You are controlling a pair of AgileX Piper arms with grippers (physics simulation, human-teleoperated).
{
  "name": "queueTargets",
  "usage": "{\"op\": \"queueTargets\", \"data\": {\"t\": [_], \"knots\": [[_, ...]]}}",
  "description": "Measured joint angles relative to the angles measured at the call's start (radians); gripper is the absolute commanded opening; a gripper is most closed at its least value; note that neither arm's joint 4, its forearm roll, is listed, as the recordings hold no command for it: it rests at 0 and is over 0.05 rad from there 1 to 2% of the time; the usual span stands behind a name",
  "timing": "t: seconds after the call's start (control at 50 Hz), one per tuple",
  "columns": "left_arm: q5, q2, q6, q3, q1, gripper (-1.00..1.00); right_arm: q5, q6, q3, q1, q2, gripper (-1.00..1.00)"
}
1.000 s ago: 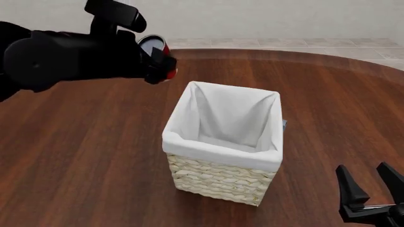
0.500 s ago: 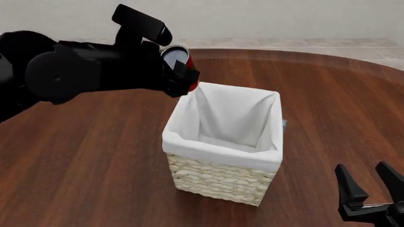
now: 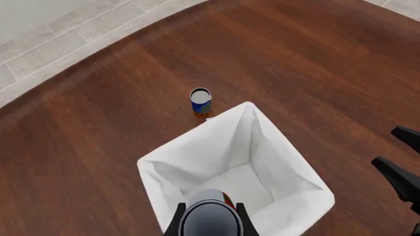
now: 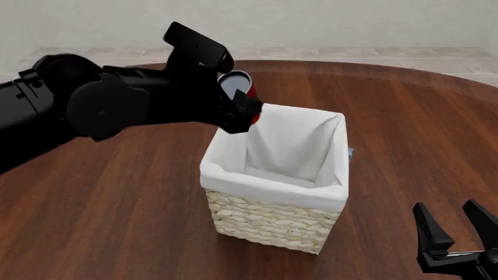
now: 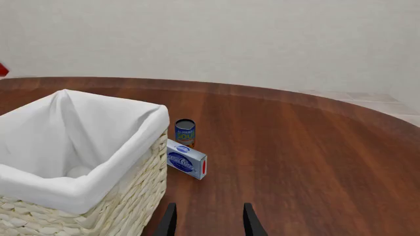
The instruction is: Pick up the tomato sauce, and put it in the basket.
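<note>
Right now the left gripper [image 4: 242,111], clenched on the tomato sauce [image 4: 238,87], hangs over the basket [image 4: 272,219] rim's far left corner, opening directly below; right gripper [image 4: 455,233] idles spread.

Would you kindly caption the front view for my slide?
Left gripper holds the tomato sauce over the basket corner.

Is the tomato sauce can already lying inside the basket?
No, the left claw holds the tomato sauce can above the basket rim.
</note>
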Motion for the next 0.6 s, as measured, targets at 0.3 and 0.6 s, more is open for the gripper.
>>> {"op": "queueTargets", "data": {"t": [0.3, 0.6], "knots": [[-0.045, 0.062, 0.011, -0.012, 0.008, -1.0, -0.006, 0.002, 0.0, 0.0, 0.008, 1.0], [-0.085, 0.13, 0.015, -0.027, 0.004, -1.0, -0.022, 0.003, 0.0, -0.001, 0.028, 1.0]]}}
